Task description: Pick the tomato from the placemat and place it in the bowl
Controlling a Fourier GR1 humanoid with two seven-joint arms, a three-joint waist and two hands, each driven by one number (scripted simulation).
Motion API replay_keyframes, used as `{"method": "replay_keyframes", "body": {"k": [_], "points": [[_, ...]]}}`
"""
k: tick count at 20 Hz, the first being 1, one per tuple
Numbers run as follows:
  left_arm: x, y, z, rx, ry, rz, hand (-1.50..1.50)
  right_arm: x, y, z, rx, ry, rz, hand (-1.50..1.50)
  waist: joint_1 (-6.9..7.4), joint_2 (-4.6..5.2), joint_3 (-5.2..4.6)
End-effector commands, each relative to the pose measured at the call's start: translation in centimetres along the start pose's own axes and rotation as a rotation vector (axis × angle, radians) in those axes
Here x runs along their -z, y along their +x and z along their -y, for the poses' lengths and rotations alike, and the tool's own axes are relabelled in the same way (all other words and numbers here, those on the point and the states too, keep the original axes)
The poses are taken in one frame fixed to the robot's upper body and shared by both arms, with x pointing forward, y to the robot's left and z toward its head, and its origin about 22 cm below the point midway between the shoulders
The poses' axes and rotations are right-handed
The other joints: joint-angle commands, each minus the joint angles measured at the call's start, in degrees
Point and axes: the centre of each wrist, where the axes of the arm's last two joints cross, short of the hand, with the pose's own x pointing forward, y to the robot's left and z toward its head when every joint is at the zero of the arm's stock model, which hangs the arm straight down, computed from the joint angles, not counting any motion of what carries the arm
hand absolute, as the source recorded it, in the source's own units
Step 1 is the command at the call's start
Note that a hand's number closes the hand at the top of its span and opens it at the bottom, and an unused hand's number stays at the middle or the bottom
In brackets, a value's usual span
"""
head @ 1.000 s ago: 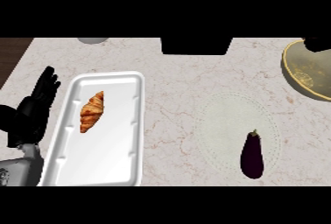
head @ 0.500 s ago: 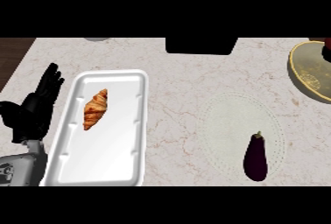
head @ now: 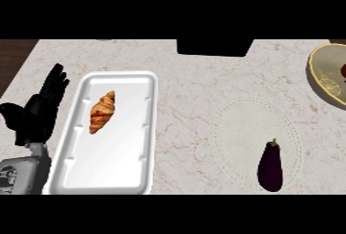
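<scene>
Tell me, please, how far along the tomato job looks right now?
Possibly done: something red shows inside the bowl at the right edge, though too cropped to identify. The placemat holds only an eggplant. Nothing is in hand; the left hand rests open beside the tray.

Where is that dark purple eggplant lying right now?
In the head view the eggplant lies at the lower right, on the near edge of the pale oval placemat, well to the right of the white tray holding the croissant.

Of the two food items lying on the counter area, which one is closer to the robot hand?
The croissant, lying in the white tray right beside the left robot hand. The eggplant lies far across, on the pale placemat.
</scene>
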Motion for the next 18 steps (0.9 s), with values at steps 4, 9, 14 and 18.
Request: {"method": "replay_keyframes", "body": {"k": [4,9,14,18], "points": [[0.1,0.3,-1.0,0.009,0.013,-0.019,0.0,0.0,-2.4,0.6,0.204,0.075,0.09,-1.5,-0.3,-0.29,0.13],[0.1,0.0,-0.6,-0.01,0.019,-0.016,0.0,0.5,-2.3,3.5,0.65,-0.106,0.125,-1.5,-1.89,-0.58,0.34],[-0.8,-0.7,-0.4,0.005,0.03,-0.017,0.0,-0.1,-7.3,4.9,0.879,-0.154,0.117,-1.5,-2.07,-0.64,0.18],[0.3,1.1,-1.1,-0.002,0.03,-0.024,0.0,-1.0,-11.2,6.6,0.89,-0.118,0.074,-1.5,-1.99,-0.71,0.08]]}}
